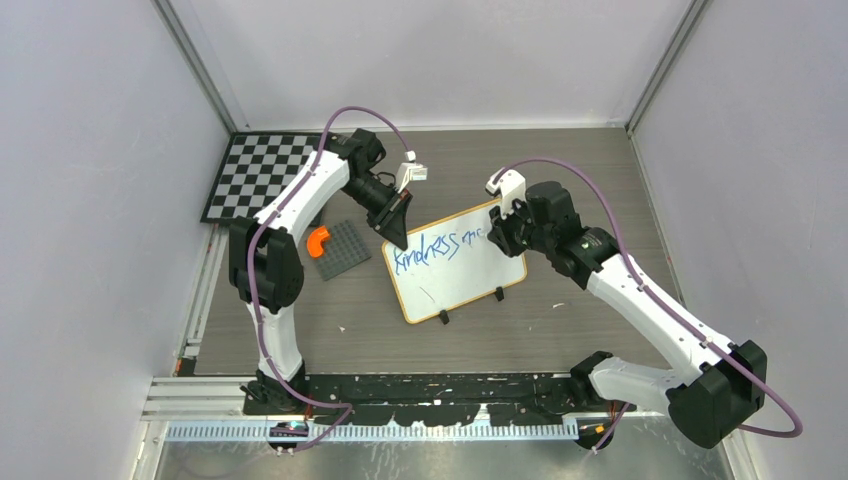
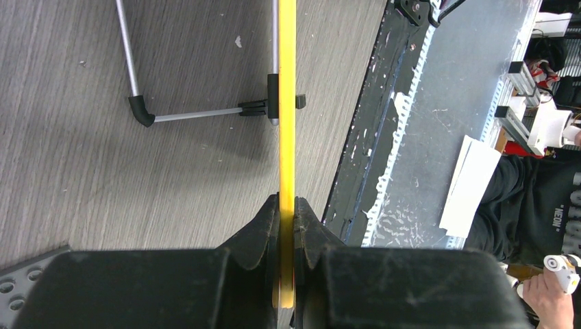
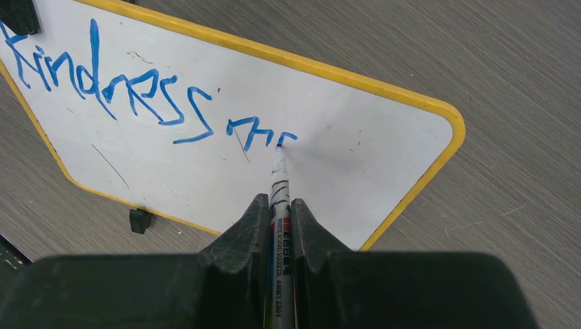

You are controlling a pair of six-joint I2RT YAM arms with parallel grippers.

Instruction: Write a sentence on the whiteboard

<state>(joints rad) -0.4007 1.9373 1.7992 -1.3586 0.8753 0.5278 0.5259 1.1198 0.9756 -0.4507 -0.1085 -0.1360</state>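
Observation:
The whiteboard (image 1: pixel 460 275), white with a yellow-orange frame, stands tilted on the table's middle. Blue writing, the sentence (image 1: pixel 432 249), reads "kindness" plus a few more strokes (image 3: pixel 137 96). My left gripper (image 1: pixel 397 232) is shut on the board's upper left corner. In the left wrist view the frame (image 2: pixel 286 103) runs edge-on between the closed jaws of that gripper (image 2: pixel 287 205). My right gripper (image 3: pixel 279 200) is shut on a whiteboard marker (image 3: pixel 279 181). The marker's tip touches the board (image 3: pixel 356 171) at the last blue stroke. From above the right gripper (image 1: pixel 497 232) hangs over the board's upper right part.
A black-and-white checkerboard (image 1: pixel 258 175) lies at the back left. A grey studded plate (image 1: pixel 345 250) with an orange curved piece (image 1: pixel 317 241) sits left of the board. A metal kickstand (image 2: pixel 199 115) props the board from behind. A toothed rail (image 1: pixel 400 430) lines the near edge.

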